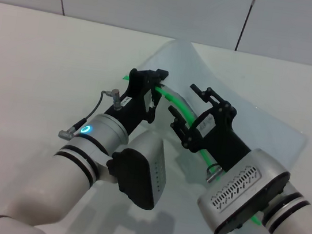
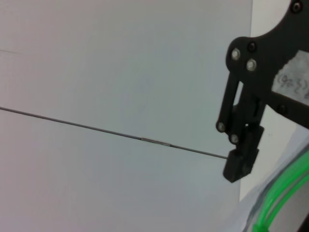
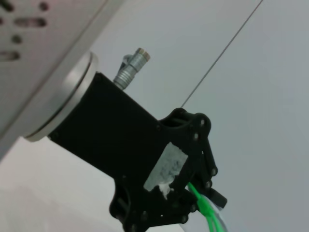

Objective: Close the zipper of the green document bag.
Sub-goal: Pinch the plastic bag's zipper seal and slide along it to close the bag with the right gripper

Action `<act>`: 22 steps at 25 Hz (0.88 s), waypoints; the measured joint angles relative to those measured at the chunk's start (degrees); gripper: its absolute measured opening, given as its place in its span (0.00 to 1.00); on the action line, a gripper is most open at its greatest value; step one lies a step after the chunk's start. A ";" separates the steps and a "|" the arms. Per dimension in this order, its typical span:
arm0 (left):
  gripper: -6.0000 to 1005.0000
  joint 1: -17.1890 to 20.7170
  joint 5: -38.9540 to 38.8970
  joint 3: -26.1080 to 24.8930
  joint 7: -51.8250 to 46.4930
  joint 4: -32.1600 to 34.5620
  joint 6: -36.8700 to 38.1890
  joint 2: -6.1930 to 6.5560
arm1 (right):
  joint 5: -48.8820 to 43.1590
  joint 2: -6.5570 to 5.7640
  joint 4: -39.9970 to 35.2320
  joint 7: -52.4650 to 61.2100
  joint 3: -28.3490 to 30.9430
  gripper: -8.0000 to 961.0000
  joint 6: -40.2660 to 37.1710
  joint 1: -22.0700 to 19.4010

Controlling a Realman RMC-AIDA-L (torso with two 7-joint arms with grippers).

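Your left gripper point(image 1: 155, 88) sat at about 12 o'clock from the middle of the head view, pinched shut on the far end of the zipper point(image 1: 175, 102). Your right gripper point(image 1: 194, 116), just to its 4 o'clock, stood open around the green strip. The green document bag point(image 1: 248, 121) lay lifted and curled on the white table point(image 1: 30, 58), so it looked thin, floppy and slippery. You would do best to hold the stiffer green edge.

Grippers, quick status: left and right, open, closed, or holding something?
Left gripper: closed on the zipper at the far end of the green document bag.
Right gripper: open, fingers either side of the zipper, not clamped.
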 joint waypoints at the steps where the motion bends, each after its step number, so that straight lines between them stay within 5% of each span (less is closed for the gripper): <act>1: 0.10 -0.01 0.00 0.00 0.00 0.00 0.02 0.00 | 0.67 0.03 -0.32 -0.88 -0.03 0.59 0.00 -0.05; 22: 0.11 -0.07 -0.09 0.00 -0.28 0.00 0.56 0.00 | 1.10 0.02 -3.80 -6.99 -1.72 0.55 3.39 -1.88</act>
